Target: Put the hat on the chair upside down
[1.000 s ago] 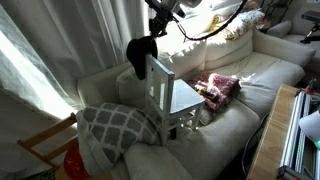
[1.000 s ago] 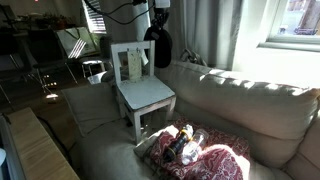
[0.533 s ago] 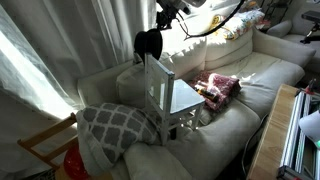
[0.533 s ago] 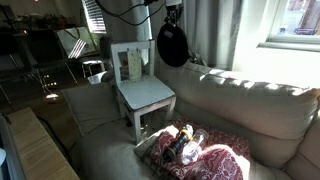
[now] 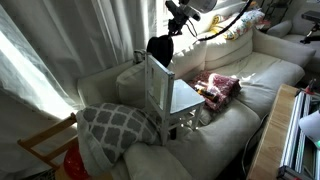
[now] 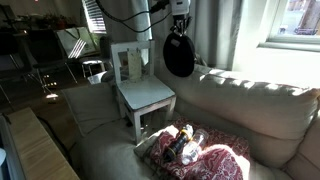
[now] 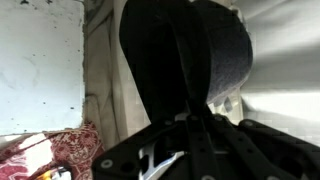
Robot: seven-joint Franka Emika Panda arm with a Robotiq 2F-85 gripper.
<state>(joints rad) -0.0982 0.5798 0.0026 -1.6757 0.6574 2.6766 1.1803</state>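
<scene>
my fingers point(image 6: 179, 32) are clamped on the rim of the hat point(image 6: 179, 56), which hangs limp below them in the air, clear of everything. in both exterior views the hat point(image 5: 158, 48) is about level with the top of the slatted back of the chair point(image 6: 145, 96), off to one side and not over the seat. the chair point(image 5: 173, 96) stands upright on the pale cushioned bench point(image 5: 250, 70), its seat bare. in the wrist view the hat point(image 7: 185, 60) fills the middle, the white seat lies off at the edge, and the red-patterned cloth bundle point(image 5: 218, 86) lies on the bench near the chair's legs
</scene>
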